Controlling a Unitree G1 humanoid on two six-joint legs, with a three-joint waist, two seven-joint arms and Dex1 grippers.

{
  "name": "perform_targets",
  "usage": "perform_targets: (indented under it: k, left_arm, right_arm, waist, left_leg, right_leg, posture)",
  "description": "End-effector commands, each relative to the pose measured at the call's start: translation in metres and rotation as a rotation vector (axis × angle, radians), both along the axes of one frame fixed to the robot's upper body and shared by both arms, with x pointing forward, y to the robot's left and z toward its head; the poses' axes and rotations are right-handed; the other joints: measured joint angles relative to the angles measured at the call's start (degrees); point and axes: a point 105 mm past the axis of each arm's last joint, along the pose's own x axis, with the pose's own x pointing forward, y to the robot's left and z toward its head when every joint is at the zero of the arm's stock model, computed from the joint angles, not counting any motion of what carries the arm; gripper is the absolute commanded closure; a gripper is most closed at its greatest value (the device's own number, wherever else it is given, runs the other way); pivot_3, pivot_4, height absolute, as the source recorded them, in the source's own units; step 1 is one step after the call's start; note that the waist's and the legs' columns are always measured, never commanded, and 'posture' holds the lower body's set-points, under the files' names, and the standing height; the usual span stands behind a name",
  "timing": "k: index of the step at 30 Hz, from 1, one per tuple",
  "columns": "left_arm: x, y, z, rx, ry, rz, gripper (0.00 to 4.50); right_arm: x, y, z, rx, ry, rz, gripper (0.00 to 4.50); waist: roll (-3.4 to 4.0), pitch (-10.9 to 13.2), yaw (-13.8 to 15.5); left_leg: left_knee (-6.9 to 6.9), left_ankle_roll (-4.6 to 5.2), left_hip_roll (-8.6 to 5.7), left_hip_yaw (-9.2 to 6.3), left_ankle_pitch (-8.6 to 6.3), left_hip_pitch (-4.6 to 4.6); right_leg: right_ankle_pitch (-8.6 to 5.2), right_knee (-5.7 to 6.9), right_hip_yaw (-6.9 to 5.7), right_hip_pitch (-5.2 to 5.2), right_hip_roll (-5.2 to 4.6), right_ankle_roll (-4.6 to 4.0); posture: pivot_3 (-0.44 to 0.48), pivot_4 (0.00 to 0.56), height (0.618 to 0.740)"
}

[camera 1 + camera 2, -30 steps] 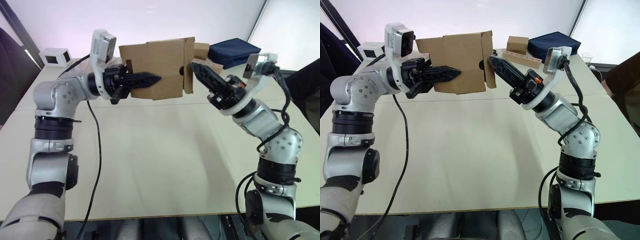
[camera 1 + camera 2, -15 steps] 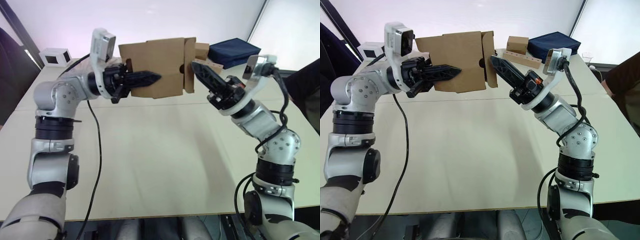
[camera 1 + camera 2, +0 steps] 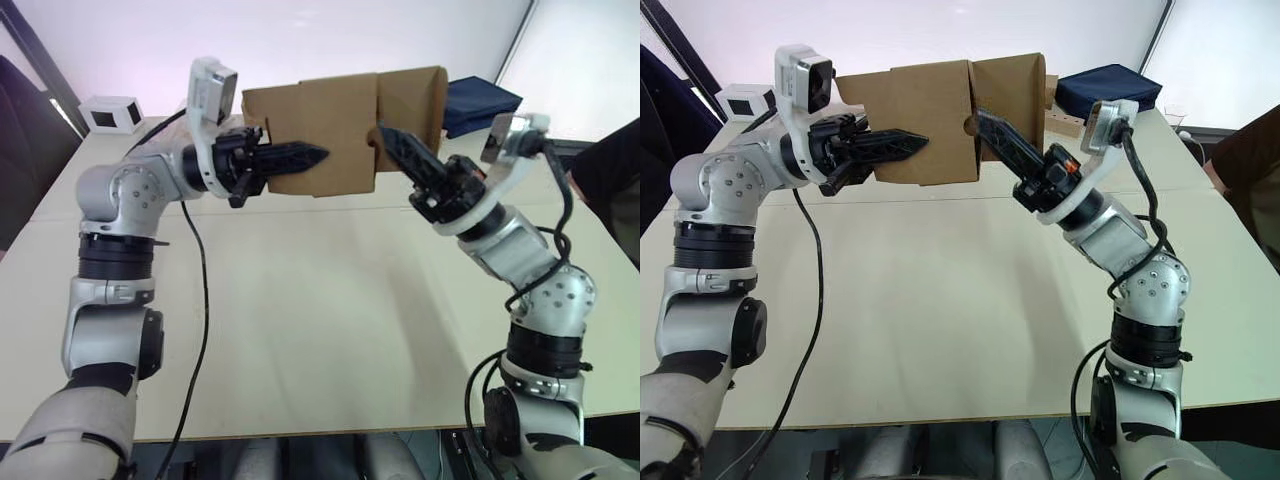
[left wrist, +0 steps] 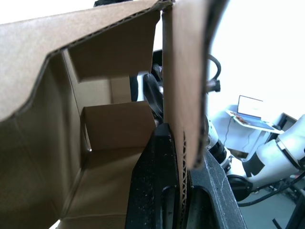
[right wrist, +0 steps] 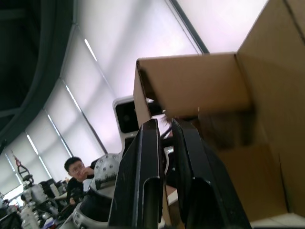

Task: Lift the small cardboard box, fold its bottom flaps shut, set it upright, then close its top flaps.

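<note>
Left claw (image 3: 305, 157) clamped on small cardboard box (image 3: 325, 130) wall, right claw (image 3: 390, 143) together, touching it

Our right gripper (image 3: 985, 125) is at the box. The small cardboard box (image 3: 930, 120) end flap now swings out wide

We see a plain brown box (image 3: 330, 130), black grippers (image 3: 300, 157) (image 3: 392, 142), a cream table (image 3: 330, 330), a navy pad (image 3: 480, 100) and a white box with a black face (image 3: 110, 113).
</note>
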Motion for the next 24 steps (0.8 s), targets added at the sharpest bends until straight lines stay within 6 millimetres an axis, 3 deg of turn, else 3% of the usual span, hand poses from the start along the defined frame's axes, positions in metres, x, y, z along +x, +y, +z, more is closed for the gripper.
perform_targets:
  k: [1,4,8,12,16,19,24]
  left_arm:
    - [-0.008,0.007,0.015,-0.022,-0.054,-0.020,4.50]
    - [-0.016,0.008,0.016,-0.006,-0.040,-0.057,4.50]
    - [-0.018,0.009,0.014,0.016,-0.037,-0.066,4.50]
    - [-0.019,0.009,0.014,0.012,-0.036,-0.070,4.50]
    - [-0.021,0.007,0.015,0.010,-0.038,-0.083,4.50]
    - [-0.023,0.006,0.017,0.006,-0.040,-0.088,4.50]
    - [-0.026,0.005,0.020,-0.005,-0.045,-0.096,4.50]
  right_arm:
    - [-0.015,-0.018,0.001,-0.059,-0.042,0.025,4.07]
    - [-0.022,-0.037,-0.001,-0.133,-0.041,0.035,4.07]
    - [-0.026,-0.061,0.015,-0.077,-0.073,0.026,4.07]
    - [-0.010,-0.087,0.030,0.003,-0.097,-0.078,4.07]
    - [0.010,-0.101,0.031,0.058,-0.078,-0.132,4.07]
    - [0.023,-0.098,0.025,0.033,-0.061,-0.154,4.07]
    - [0.027,-0.070,0.022,0.017,-0.068,-0.061,4.07]
  waist:
    - [0.02,0.0,-0.1]
    - [0.05,0.0,0.0]
    - [0.04,0.0,-0.1]
    - [0.04,0.0,-0.1]
    - [0.04,0.0,-0.1]
    - [0.04,0.0,-0.1]
    - [0.04,0.0,-0.2]
  left_leg:
    - [0.00,0.01,0.00,0.01,0.00,0.00]
    - [0.00,0.03,0.01,0.00,-0.01,0.00]
    - [0.00,0.37,0.02,0.02,-0.21,0.02]
    - [0.01,0.37,0.03,0.02,-0.21,0.02]
    - [0.02,0.36,0.02,0.03,-0.20,0.02]
    - [0.01,0.31,0.02,0.04,-0.17,0.02]
    - [0.01,0.03,0.03,0.03,-0.02,0.02]
  right_leg:
    - [0.00,0.00,0.00,0.00,0.00,0.00]
    - [0.00,-0.01,0.00,-0.01,0.03,0.00]
    - [0.00,-0.03,0.00,0.02,0.03,0.00]
    - [0.00,-0.01,0.00,0.02,0.04,0.00]
    - [0.00,-0.02,0.00,0.02,0.03,0.00]
    - [0.00,-0.02,0.00,0.02,0.03,0.00]
    - [0.00,-0.01,0.01,0.00,0.04,0.00]
  posture:
    - [0.000,0.150,0.740]
    - [0.000,0.150,0.740]
    - [0.000,0.150,0.740]
    - [0.000,0.150,0.740]
    - [0.000,0.150,0.740]
    - [0.000,0.150,0.740]
    - [0.000,0.150,0.740]
